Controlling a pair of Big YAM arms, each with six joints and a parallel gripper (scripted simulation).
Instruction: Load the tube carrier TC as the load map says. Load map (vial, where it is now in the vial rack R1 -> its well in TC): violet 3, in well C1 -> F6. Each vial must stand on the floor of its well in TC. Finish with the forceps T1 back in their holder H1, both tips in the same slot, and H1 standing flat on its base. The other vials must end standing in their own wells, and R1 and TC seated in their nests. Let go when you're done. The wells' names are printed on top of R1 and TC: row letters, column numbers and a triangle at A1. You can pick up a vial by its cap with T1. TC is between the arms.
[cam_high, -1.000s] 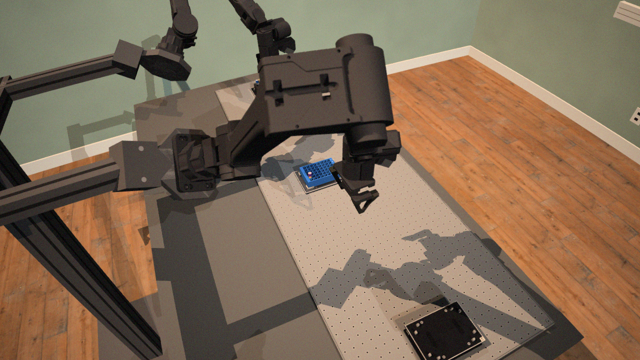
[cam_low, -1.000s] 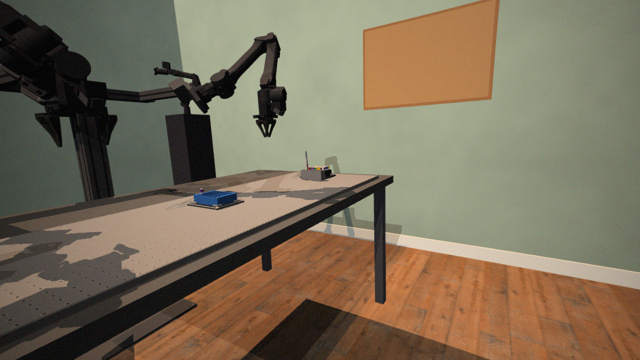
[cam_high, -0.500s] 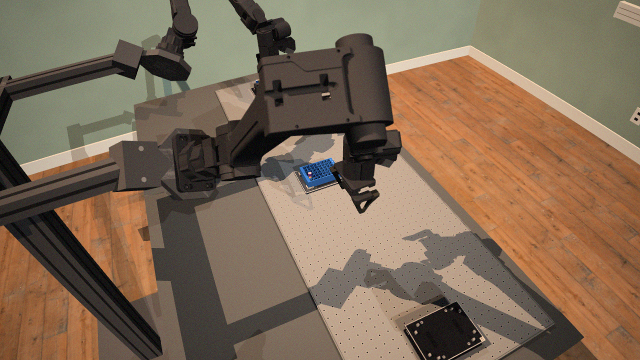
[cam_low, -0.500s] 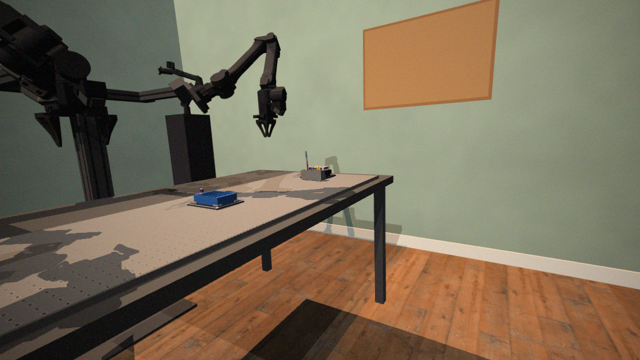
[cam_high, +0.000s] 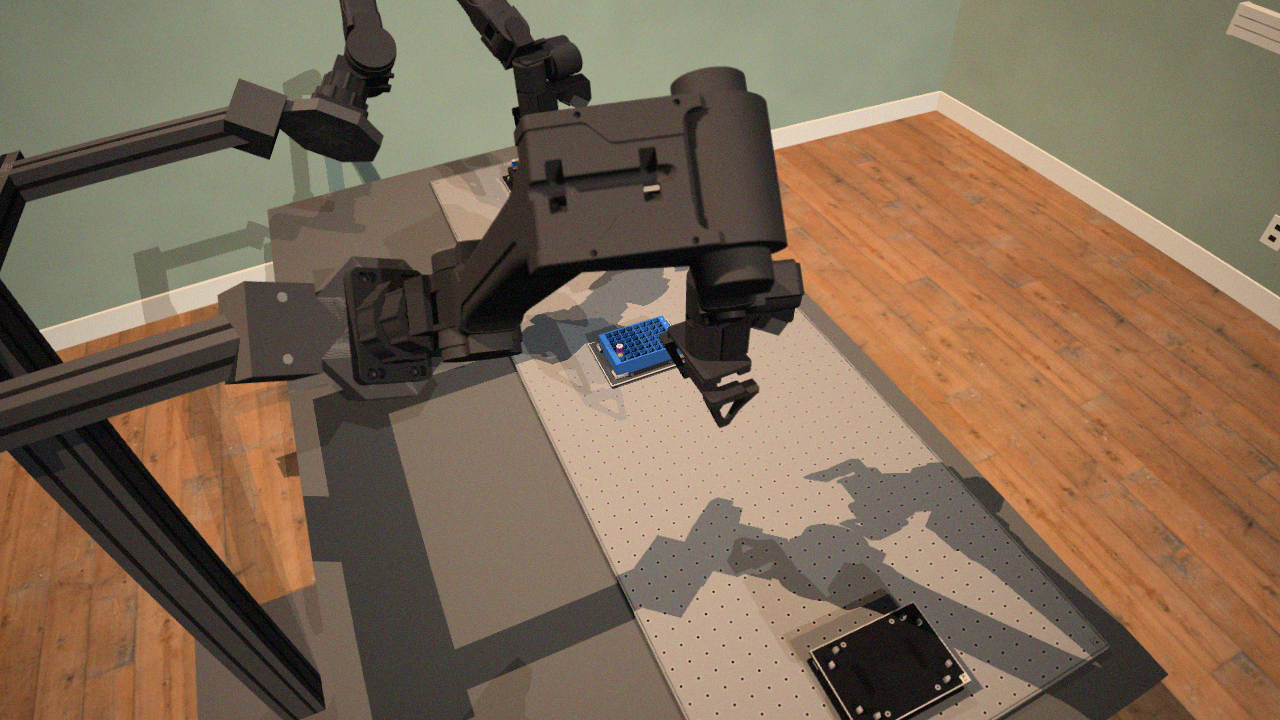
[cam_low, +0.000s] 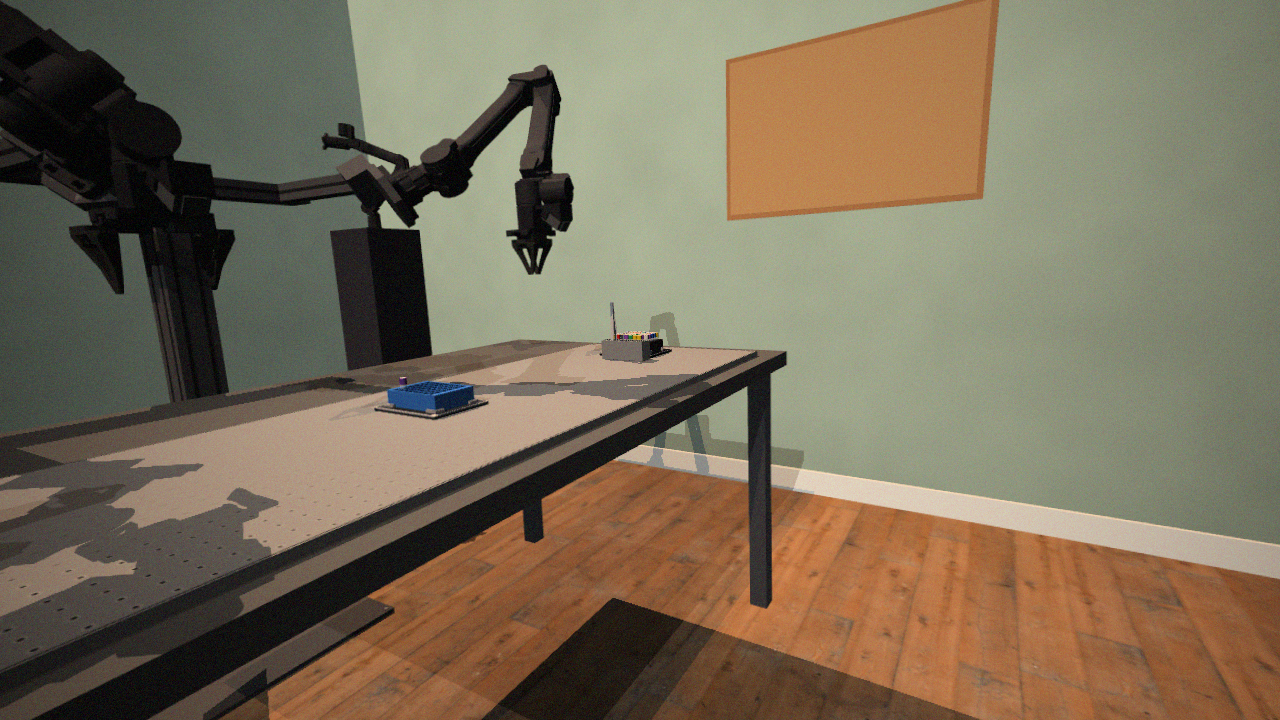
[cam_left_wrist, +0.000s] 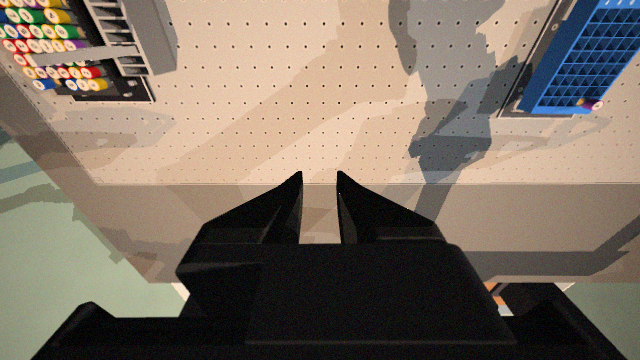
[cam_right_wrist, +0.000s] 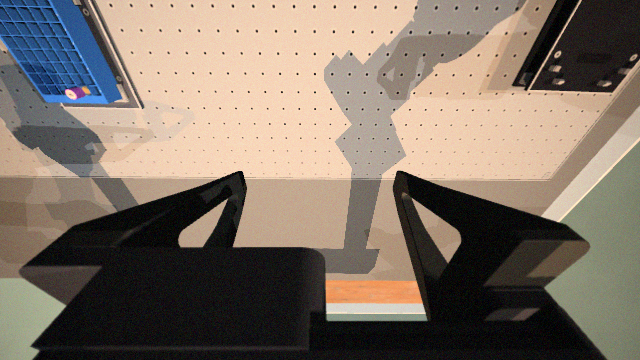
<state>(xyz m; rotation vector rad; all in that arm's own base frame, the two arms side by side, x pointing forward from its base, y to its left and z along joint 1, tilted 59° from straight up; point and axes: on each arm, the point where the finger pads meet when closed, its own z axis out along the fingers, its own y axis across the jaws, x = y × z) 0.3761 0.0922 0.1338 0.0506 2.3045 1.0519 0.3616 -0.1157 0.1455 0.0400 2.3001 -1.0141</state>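
Two grippers are mine, and neither has hold of anything: my left gripper (cam_low: 534, 271) (cam_left_wrist: 319, 179) hangs above the table (cam_high: 483, 501) (cam_low: 295, 483) (cam_left_wrist: 300, 125) (cam_right_wrist: 280, 145) with its fingers partly parted, and my right gripper (cam_high: 705, 399) (cam_low: 170, 288) (cam_right_wrist: 319, 179) is spread wide, also up in the air. The violet-capped vial (cam_high: 619, 347) (cam_low: 402, 381) (cam_left_wrist: 594, 105) (cam_right_wrist: 76, 93) is in a well near a corner of the blue tube carrier (cam_high: 640, 364) (cam_low: 452, 396) (cam_left_wrist: 531, 90) (cam_right_wrist: 97, 55), its cap well proud of the top; I cannot read the well's name or see whether it reaches the floor. Over by my left side, the forceps (cam_low: 613, 320) (cam_left_wrist: 80, 54) stand upright in their grey holder (cam_low: 622, 351) (cam_left_wrist: 157, 40), beside the vial rack (cam_left_wrist: 87, 25) with its many coloured caps. A black plate (cam_high: 886, 662) (cam_right_wrist: 595, 65) lies well apart from the carrier, on my right.
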